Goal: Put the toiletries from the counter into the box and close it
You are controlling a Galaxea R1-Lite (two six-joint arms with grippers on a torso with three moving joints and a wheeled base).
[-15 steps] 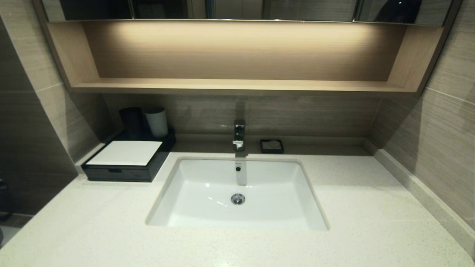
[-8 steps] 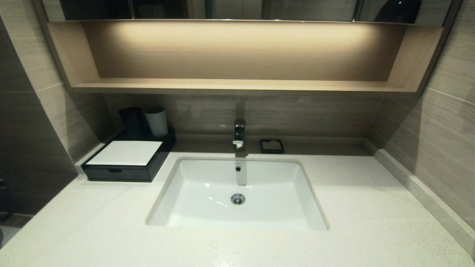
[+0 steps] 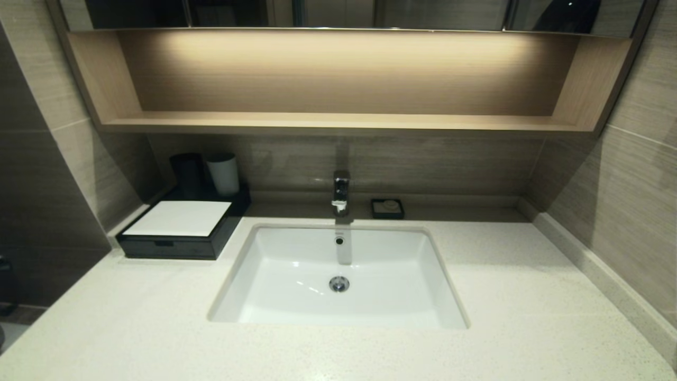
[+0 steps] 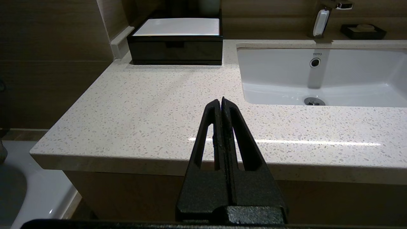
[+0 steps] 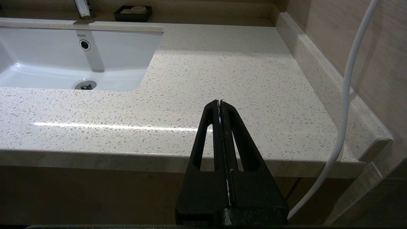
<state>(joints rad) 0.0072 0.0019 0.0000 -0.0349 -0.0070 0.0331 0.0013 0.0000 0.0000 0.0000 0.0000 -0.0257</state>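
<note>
A black box [image 3: 177, 233] with a white top panel stands at the back left of the counter, its front drawer pushed in; it also shows in the left wrist view [image 4: 176, 39]. No loose toiletries show on the counter. My left gripper [image 4: 221, 100] is shut and empty, held low before the counter's front edge, left of the sink. My right gripper [image 5: 220, 102] is shut and empty, held low before the front edge, right of the sink. Neither gripper shows in the head view.
A white sink [image 3: 338, 275] sits in the speckled counter [image 3: 529, 296] with a chrome tap [image 3: 341, 193] behind it. A black cup [image 3: 186, 172] and a white cup [image 3: 223, 173] stand behind the box. A black soap dish [image 3: 387, 208] is right of the tap. A white cable [image 5: 345, 95] hangs near the right wall.
</note>
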